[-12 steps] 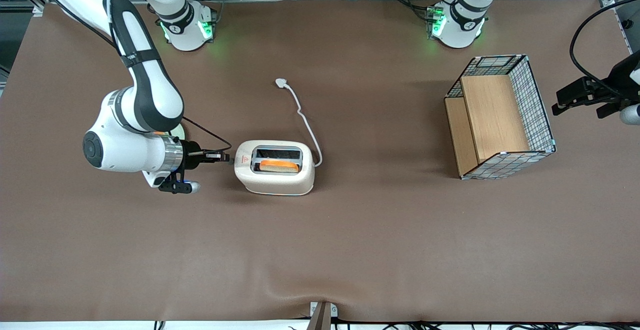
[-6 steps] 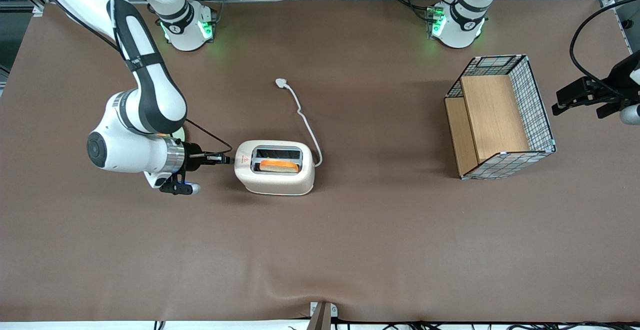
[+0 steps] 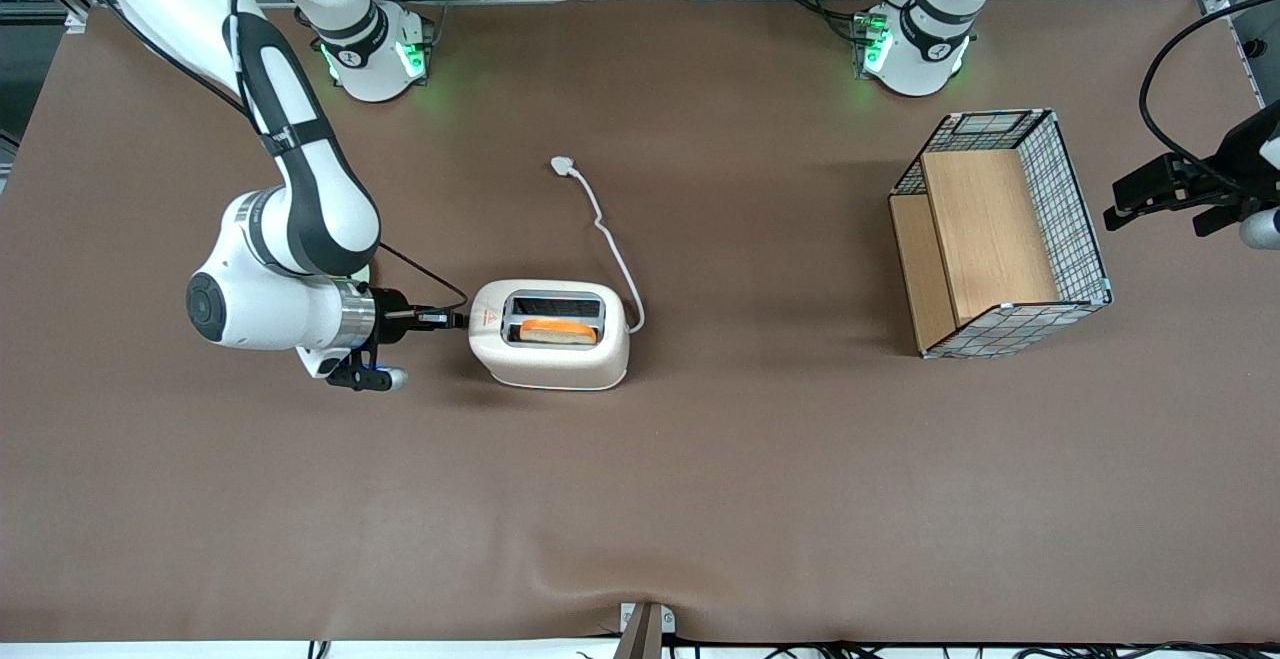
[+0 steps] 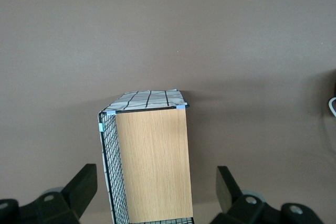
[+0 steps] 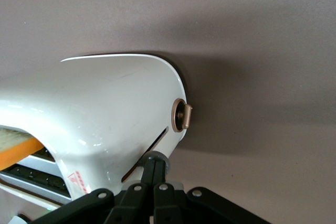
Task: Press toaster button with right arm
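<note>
Right arm [image 3: 290, 209] bent low at frame left, wrist tilted down; pincer [image 3: 452, 318] fingers [image 5: 153, 174] pressed together, pointing mostly down.

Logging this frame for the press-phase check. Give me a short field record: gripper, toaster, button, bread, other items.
gripper: right arm's gripper, fingers shut, tips at the toaster's narrow end
toaster: toaster upright on the brown table, white cord trailing away from the front camera
button: tab at the fingertips, in the end-face slot
bread: slice in the slot nearer the front camera
other: wire basket toward the parked arm's end

Wire basket [image 3: 1003, 232] w/ wooden panels sits toward parked arm's end of brown table [image 3: 700, 499]; lies on its side.
</note>
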Robot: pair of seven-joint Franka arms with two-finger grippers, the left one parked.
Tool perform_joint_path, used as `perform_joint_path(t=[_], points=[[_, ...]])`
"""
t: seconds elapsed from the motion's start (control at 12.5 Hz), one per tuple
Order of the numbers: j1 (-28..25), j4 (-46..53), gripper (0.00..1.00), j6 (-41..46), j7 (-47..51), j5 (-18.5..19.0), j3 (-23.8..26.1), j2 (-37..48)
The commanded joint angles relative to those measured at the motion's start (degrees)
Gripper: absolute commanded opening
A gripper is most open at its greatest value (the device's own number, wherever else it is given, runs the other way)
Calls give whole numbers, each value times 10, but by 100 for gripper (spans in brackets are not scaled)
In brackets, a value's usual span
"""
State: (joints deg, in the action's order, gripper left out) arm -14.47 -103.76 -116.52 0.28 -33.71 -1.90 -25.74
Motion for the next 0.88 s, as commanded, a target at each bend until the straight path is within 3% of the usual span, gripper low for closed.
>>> perform_joint_path(t=[0.0,0.24,0.8], points=[[6,-7,0,-4,-27,-27,3,-13],[13,-20,0,-5,-74,-76,2,-25],[13,-20,0,-12,-79,-77,2,-45]])
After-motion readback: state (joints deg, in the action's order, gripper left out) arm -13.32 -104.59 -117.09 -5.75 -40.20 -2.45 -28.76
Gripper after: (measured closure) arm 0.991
